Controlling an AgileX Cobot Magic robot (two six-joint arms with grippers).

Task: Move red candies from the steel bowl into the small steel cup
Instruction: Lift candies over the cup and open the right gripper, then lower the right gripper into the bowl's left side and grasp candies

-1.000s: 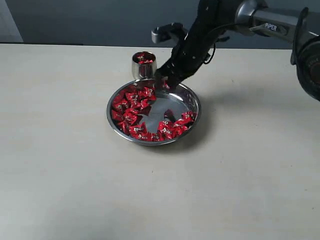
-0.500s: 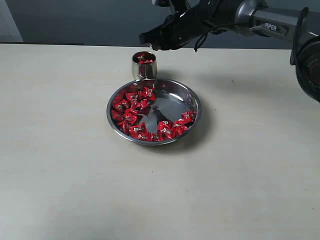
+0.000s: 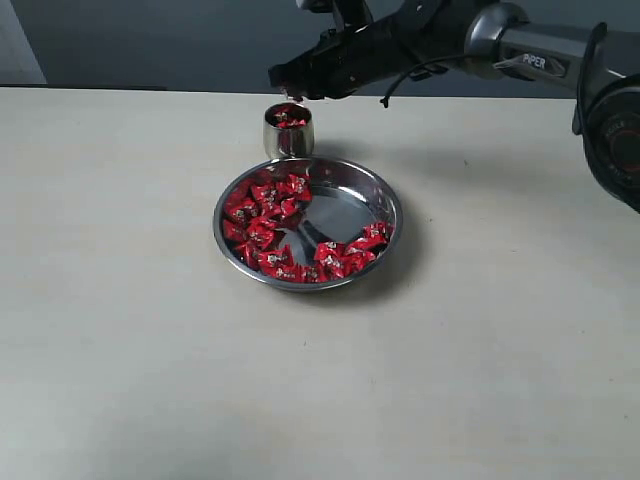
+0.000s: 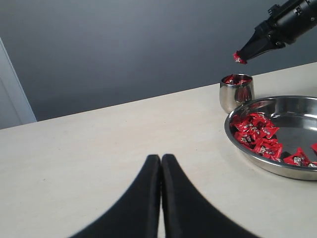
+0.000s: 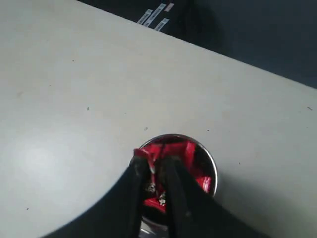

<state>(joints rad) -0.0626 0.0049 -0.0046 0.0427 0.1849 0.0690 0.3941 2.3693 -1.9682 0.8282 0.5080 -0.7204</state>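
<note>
The steel bowl (image 3: 392, 205) sits mid-table with red candies (image 3: 264, 214) along its left and front sides. The small steel cup (image 3: 288, 137) stands at the bowl's far rim and holds a few red candies. My right gripper (image 3: 284, 86) hovers just above the cup. Its jaws are slightly parted, and one red candy (image 5: 144, 153) still clings to a fingertip (image 5: 140, 166) over the cup's mouth (image 5: 210, 164). The left wrist view shows that candy (image 4: 239, 58) hanging above the cup (image 4: 237, 95). My left gripper (image 4: 161, 159) is held high over the table, shut and empty.
The table's far edge runs just behind the cup, with a dark wall beyond it. The right arm (image 3: 520, 45) reaches in from the upper right above the table. Bare tabletop (image 3: 150, 350) surrounds the bowl.
My right gripper rose from the bowl's far rim with a candy, moved left over the cup, and its jaws have parted slightly. The left gripper has not moved.
</note>
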